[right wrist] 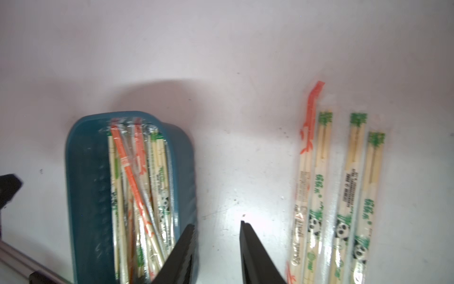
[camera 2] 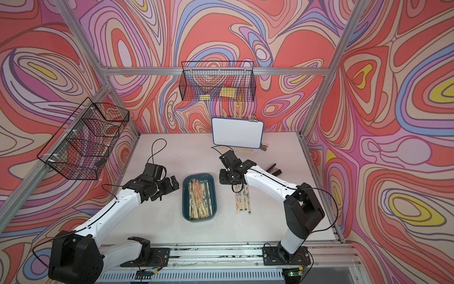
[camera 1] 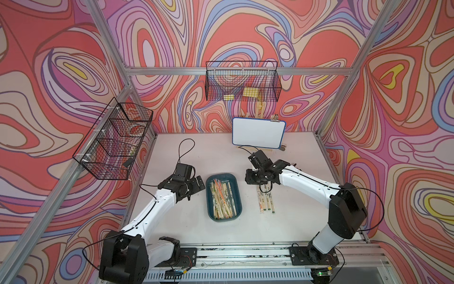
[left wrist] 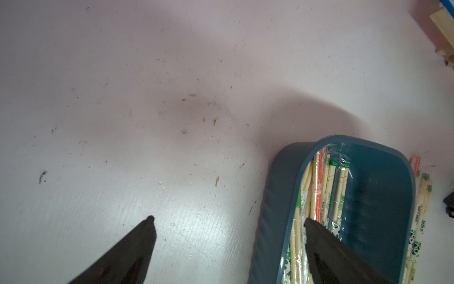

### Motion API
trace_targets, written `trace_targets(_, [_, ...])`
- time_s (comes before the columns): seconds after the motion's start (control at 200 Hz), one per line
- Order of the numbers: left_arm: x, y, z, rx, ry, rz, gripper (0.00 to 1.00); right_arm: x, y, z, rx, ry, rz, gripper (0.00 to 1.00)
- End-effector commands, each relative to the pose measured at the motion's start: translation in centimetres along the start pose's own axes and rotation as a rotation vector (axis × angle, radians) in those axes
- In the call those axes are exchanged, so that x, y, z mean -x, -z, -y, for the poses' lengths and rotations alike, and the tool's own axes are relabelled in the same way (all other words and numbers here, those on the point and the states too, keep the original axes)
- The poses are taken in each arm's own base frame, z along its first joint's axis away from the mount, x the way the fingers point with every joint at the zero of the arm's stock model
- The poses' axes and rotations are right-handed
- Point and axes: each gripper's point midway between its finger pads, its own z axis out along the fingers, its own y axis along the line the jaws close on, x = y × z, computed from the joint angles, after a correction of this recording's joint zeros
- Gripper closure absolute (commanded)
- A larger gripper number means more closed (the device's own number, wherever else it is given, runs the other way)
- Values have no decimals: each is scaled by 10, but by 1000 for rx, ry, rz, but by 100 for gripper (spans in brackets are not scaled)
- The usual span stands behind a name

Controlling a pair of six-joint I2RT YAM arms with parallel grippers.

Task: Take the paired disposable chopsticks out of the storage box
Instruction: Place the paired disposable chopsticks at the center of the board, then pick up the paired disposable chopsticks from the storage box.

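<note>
Grab light, stiff, slippery-sleeved chopsticks [right wrist: 137, 186] mid-length, most lying in box [right wrist: 86, 172] just left of right pincer [right wrist: 217, 224], four out on surface [right wrist: 221, 73] at its right, both pincers apart and empty, left pincer [left wrist: 228, 219] at box's other side.

Storage box [left wrist: 272, 196]: smooth teal plastic, low sheen.
Paired disposable chopsticks [right wrist: 348, 186]: pale wood in glossy, crinkled clear plastic sleeves.
Worktop [left wrist: 122, 98]: white, matt, scratched and speckled, with soft glare.
Wire baskets [camera 1: 242, 81]: black metal mesh.
Frame rail [camera 1: 172, 70]: bare metal.
</note>
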Motion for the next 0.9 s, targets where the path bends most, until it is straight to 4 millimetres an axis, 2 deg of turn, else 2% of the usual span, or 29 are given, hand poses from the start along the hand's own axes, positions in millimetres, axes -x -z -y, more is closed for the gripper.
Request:
trace_targets(0.0, [2,0,-1,8,-4,11,0,-3,-5,-43,79,44,-9,65])
trace_targets(0.08, [1,0,-2,16,-3,10,0,-8,-13,-60,96,72,-22,65])
trace_targets(0.105, [1,0,-3,18,-2,10,0,-14,-25,-61,85,78,-47,65])
trace_targets(0.26, [1,0,-4,26,-4,11,0,-28,-48,-79,87,117,-85,65])
trace_targets(0.511, [3,-1,-2,19,-5,12,0,-51,-83,-76,41,149,-152,66])
trace_targets(0.896, [2,-4,-2,21,-6,7,0,-64,-101,-81,42,160,-187,67])
